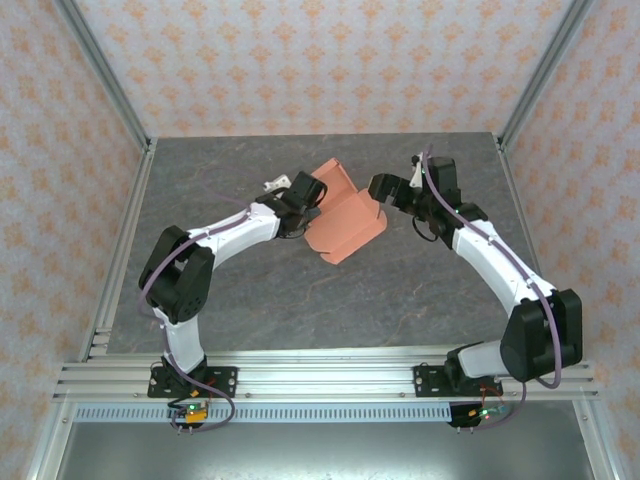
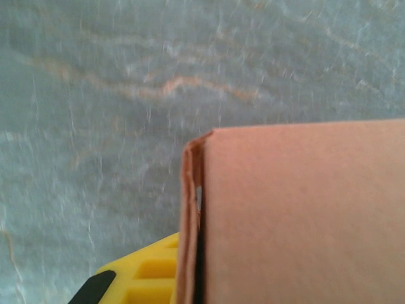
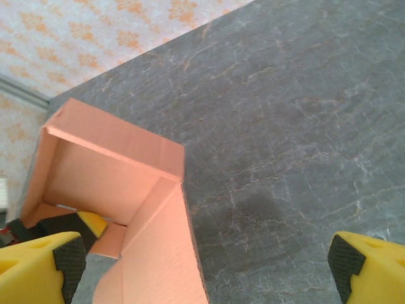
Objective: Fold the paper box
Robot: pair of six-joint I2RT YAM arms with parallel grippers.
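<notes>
Top view: the paper box (image 1: 345, 225), salmon-orange and partly erected, is held up above the grey marbled tabletop (image 1: 250, 290) slightly behind the centre, between the 2 claws. The left claw (image 1: 310, 200) meets the box at its left wall. The right claw (image 1: 384, 190) sits just beside the box's right edge, apart from the cardboard.

Left wrist view: a doubled cardboard wall of the paper box (image 2: 304, 209) stands edge-on close to the lens. 1 yellow finger (image 2: 142, 275) presses against that wall from the left. The opposite finger is hidden behind the cardboard panel. The visible finger sits far in toward the middle of the view, so the left claw is closed narrowly on the wall (the fold is pinched between its fingers). The tabletop (image 2: 126, 95) appears blurred beyond.

Right wrist view: the right claw (image 3: 204, 263) is spread wide and grips nothing. Its 2 yellow fingers with black pads (image 3: 66, 259) stand at the lower corners of the frame. The paper box (image 3: 114, 171) occupies the left side, with upright walls meeting at a corner and its interior open to the camera. A yellow-and-black finger of the left claw (image 3: 85, 223) shows low inside the box. Bare tabletop (image 3: 285, 126) lies to the right.
</notes>
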